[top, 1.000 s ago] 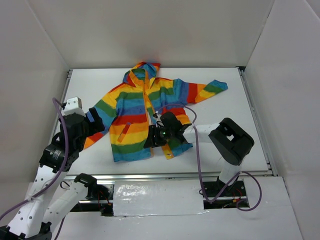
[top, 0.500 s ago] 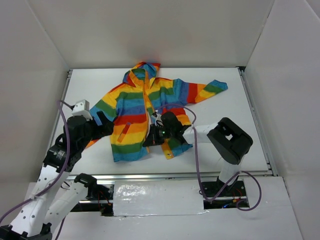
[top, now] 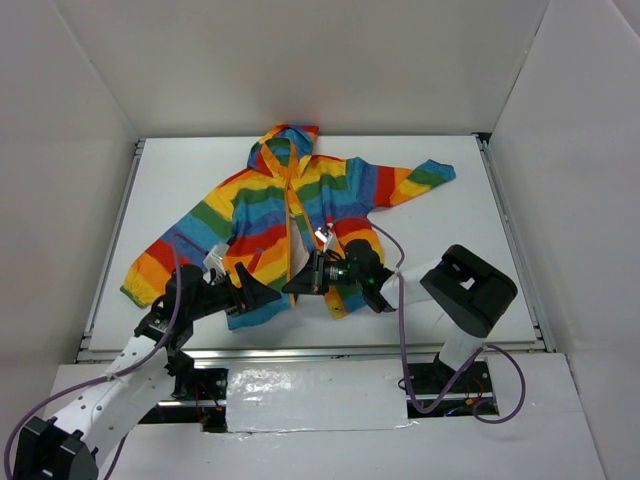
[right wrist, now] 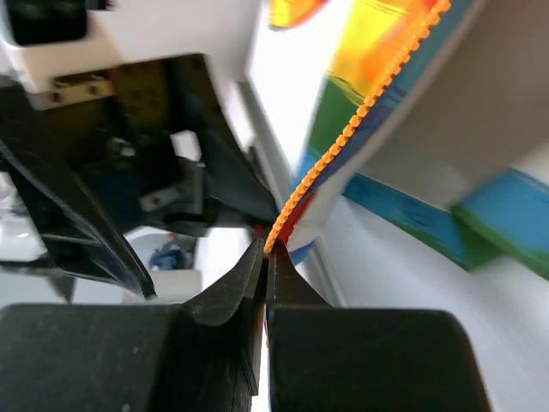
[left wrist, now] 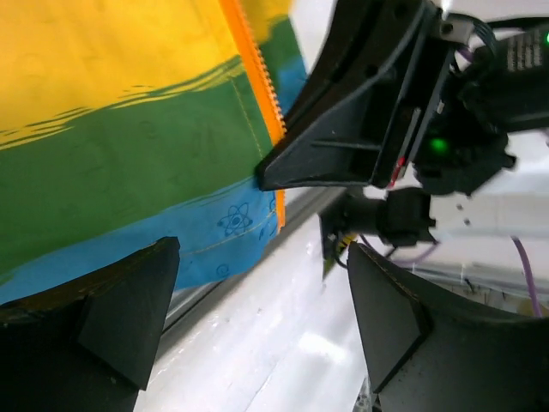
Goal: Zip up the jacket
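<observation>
Now clamping the orange toothed zipper band (right wrist: 369, 103) in the right tool (right wrist: 266, 251).
Holding the left tool (left wrist: 262, 249) spread apart just left, at the near hem of the small rainbow-striped hooded fabric jacket (top: 270, 215) lying flat on the white worktop (top: 450, 230).

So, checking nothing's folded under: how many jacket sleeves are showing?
2. The near-left sleeve lies spread flat; the far-right sleeve reaches toward the back right corner. Neither is tucked under.
</observation>
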Robot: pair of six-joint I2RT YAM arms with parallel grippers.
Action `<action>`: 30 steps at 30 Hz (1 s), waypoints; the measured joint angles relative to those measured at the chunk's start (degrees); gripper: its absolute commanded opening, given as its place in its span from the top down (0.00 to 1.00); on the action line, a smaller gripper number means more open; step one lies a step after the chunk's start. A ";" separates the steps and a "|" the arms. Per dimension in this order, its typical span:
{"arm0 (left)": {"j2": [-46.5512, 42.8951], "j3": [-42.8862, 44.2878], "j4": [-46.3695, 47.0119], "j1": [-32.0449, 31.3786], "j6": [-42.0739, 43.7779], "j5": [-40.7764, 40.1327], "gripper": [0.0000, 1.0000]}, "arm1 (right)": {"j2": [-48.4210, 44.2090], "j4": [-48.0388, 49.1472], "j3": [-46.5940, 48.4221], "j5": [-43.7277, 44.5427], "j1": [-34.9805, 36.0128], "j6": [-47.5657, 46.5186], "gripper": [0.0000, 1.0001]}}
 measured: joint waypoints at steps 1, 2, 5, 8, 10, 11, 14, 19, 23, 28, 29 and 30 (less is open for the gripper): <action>-0.33 -1.18 3.06 -0.37 -1.20 1.20 0.10 | 0.00 1.97 -0.37 0.02 0.20 1.01 1.00; -0.59 -2.10 5.11 -0.70 -1.99 2.01 0.11 | 0.00 3.04 -0.48 0.00 0.31 1.55 1.00; -0.98 -3.98 9.09 -1.70 -3.89 2.93 0.14 | 0.46 8.79 -0.63 -0.15 0.94 4.35 1.00; -1.18 -5.25 11.41 -2.12 -4.33 3.04 0.17 | 0.57 11.19 -0.63 -0.13 1.31 5.88 1.00; -0.83 -6.21 12.70 -2.19 -4.44 3.08 0.22 | 0.57 11.72 -0.52 -0.13 1.60 6.32 1.00; -0.59 -6.82 13.70 -2.19 -4.46 3.17 0.24 | 0.57 11.67 -0.42 -0.13 1.77 6.43 1.00; 0.04 -8.63 16.22 -2.21 -4.72 3.43 0.29 | 0.55 11.47 -0.13 -0.11 2.25 6.43 1.00; 0.02 -9.55 18.67 -2.21 -4.94 3.50 0.42 | 0.57 11.45 -0.09 -0.09 2.51 6.45 1.00; 0.20 -9.55 20.94 -2.23 -4.87 3.78 0.50 | 0.59 11.43 -0.07 -0.11 2.51 6.45 1.00; 0.26 -9.55 22.27 -2.23 -4.52 3.96 0.58 | 1.20 11.23 0.68 -0.13 2.54 6.43 1.00; 0.26 -9.55 22.49 -2.23 -4.48 3.98 0.58 | 1.38 11.15 0.81 -0.13 2.56 6.43 1.00; 0.26 -9.55 22.69 -2.23 -4.44 4.02 0.58 | 1.57 10.91 1.01 -0.13 2.64 6.43 1.00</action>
